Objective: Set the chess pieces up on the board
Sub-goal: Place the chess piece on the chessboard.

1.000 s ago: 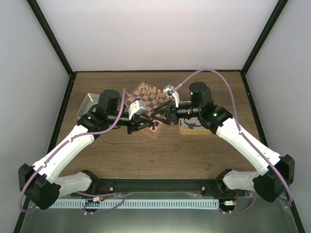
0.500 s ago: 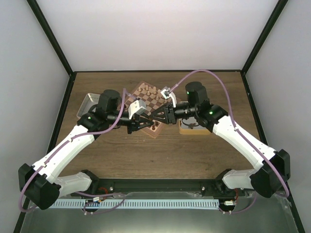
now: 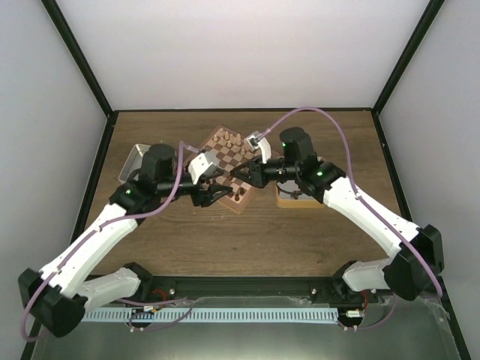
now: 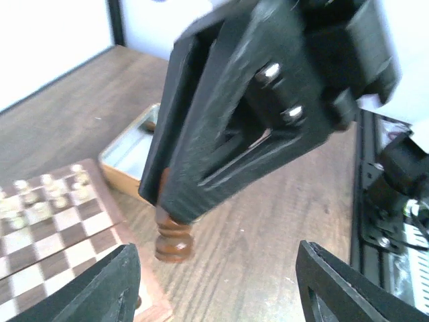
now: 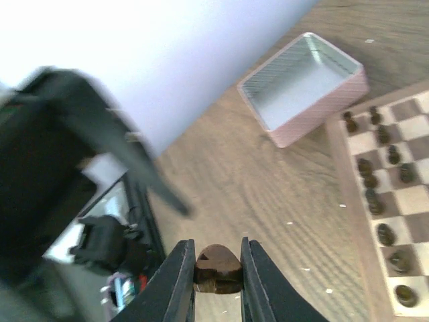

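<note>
Dark brown and turned from wood, a small chess piece (image 5: 218, 272) is clenched between the two black fingers of the right hand (image 5: 216, 258). It hangs above the brown wooden tabletop (image 5: 268, 181), just off the tan border of the square checkered wooden board (image 5: 409, 194). More tiny dark pieces (image 5: 375, 171) stand on the board's squares, close to a shallow rectangular metal tin (image 5: 305, 87). The left hand (image 4: 214, 268) is spread wide and grasps nothing, near the right hand at the board's near edge.
</note>
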`<state>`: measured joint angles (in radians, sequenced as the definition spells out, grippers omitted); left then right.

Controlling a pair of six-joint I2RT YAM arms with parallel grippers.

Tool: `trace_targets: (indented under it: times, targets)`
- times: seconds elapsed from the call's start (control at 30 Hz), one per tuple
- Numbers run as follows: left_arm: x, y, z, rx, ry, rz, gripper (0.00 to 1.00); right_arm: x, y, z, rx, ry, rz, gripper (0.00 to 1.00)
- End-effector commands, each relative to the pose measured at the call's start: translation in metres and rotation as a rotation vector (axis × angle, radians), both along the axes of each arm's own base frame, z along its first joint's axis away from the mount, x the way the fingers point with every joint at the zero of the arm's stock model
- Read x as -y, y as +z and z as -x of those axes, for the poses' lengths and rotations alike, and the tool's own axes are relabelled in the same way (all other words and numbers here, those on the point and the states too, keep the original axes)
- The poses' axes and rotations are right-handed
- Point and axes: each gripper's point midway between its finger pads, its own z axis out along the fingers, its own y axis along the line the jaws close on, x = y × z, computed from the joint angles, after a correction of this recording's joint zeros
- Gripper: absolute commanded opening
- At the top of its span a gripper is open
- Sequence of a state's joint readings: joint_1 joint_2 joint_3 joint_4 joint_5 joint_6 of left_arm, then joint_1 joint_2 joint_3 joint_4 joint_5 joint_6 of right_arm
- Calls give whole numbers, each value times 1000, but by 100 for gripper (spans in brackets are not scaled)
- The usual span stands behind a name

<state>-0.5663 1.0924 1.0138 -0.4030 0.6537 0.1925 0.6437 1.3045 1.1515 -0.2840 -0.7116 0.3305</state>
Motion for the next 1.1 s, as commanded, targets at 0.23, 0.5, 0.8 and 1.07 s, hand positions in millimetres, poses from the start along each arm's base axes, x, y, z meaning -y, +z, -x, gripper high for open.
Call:
trace_targets:
  times: [0.23, 0.5, 0.8, 1.07]
  targets:
    - [-100, 95, -9, 386, 582, 255, 69, -67, -52, -86, 205, -288, 243, 12]
    - [-139, 130, 1, 475, 751, 392, 74, -136, -110, -117, 339, -286, 440, 13]
    - [-138, 138, 1, 484, 746, 398, 74, -163, -164, -142, 361, -246, 555, 13]
    - [-139, 138, -1, 490, 754, 388, 75, -170, -191, -152, 372, -233, 624, 14]
